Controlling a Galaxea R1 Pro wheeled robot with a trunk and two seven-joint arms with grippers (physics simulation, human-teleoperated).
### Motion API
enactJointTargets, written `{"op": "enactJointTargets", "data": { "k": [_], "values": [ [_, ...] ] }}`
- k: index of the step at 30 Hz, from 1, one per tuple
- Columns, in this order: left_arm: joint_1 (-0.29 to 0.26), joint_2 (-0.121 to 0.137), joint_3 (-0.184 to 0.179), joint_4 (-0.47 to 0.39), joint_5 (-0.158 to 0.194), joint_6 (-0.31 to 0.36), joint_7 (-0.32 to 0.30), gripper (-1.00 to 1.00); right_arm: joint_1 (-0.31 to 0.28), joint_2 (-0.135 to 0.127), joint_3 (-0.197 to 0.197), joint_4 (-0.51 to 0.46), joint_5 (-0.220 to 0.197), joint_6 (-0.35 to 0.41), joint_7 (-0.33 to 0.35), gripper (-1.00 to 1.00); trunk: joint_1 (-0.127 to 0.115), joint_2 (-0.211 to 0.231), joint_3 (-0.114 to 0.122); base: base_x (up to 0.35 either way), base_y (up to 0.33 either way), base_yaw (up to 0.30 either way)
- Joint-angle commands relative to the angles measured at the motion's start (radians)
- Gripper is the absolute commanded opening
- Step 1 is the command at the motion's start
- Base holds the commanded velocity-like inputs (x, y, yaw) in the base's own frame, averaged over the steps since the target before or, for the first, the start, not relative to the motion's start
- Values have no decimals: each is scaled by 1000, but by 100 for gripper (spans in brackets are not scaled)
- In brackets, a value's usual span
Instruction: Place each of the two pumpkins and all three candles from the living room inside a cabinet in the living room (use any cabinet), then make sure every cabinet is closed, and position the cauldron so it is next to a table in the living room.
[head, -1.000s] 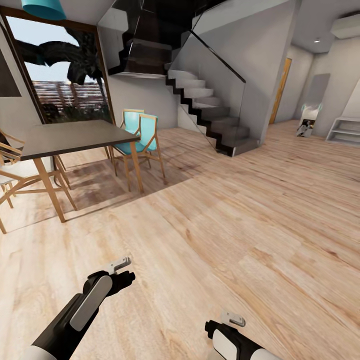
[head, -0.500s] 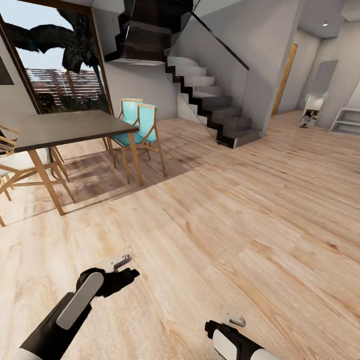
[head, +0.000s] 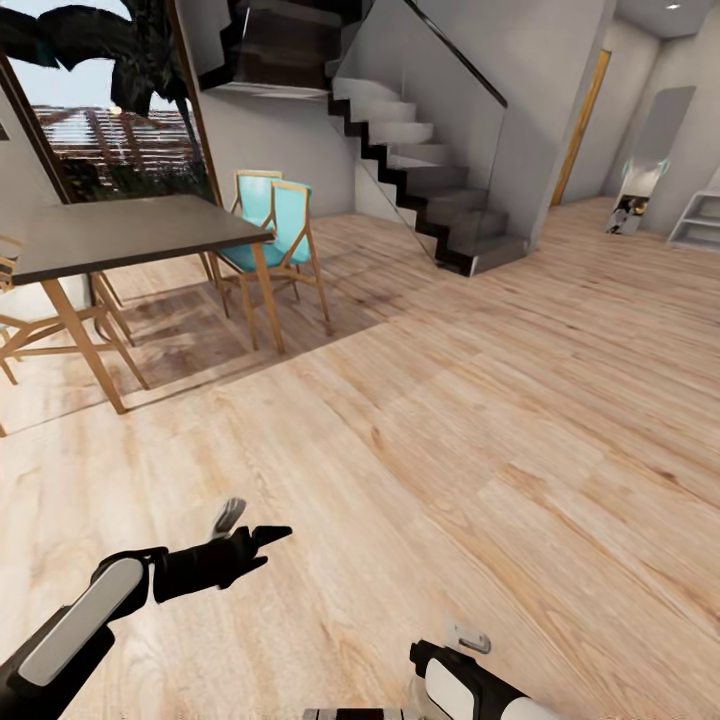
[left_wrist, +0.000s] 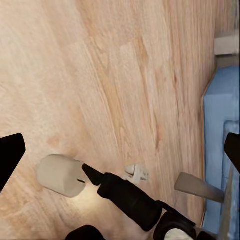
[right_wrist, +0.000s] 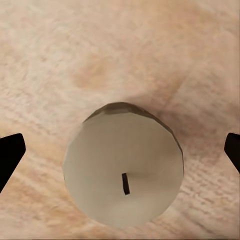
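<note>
**Both jaws spread wide, one candle under the right gripper**

Jaws on the right gripper stand fully apart and grip nothing. In the right wrist view, its black fingertips sit at opposite edges of the picture. A squat greyish-tan cylindrical candle stands upright on the pale wood-plank floor between them, well clear of both tips. Its short dark wick points up at the camera.

The left gripper is also wide open and empty, held low over bare planks ahead of the robot. The left wrist view shows its own dark fingertips far apart. Between them are the floor, a black arm segment and a tan cylinder beside it. I cannot tell whether that cylinder is the same candle. A blue-grey panel runs along one side of that view, and I cannot tell what it is.

Farther off in the head view, a dark-topped table with slim wooden legs stands at the left. Two turquoise wooden-framed chairs are just behind it. A grey staircase with a glass balustrade rises beyond them.
</note>
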Motion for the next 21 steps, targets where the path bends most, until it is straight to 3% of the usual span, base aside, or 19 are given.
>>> {"op": "enactJointTargets", "data": {
  "k": [1, 10, 14, 21],
  "values": [
    [0, 2, -1, 0, 12, 4, -5, 100, -1, -1, 7, -2, -2, 5, -7, 100, 0, -1, -5, 0, 0, 0],
    [3, 3, -2, 2, 19, 10, -41, 100, 0, -1, 5, -2, -2, 5, -7, 100, 4, -3, -40, 0, 0, 0],
    [5, 4, -1, 2, 15, 10, -102, 100, 0, -1, 6, -2, -2, 5, -7, 100, 6, -4, -55, 0, 0, 0],
    [6, 3, -1, 3, 16, 10, -113, 100, 0, -1, 6, -2, -2, -3, -7, 100, 8, -5, -71, 0, 0, 0]
  ]
}}
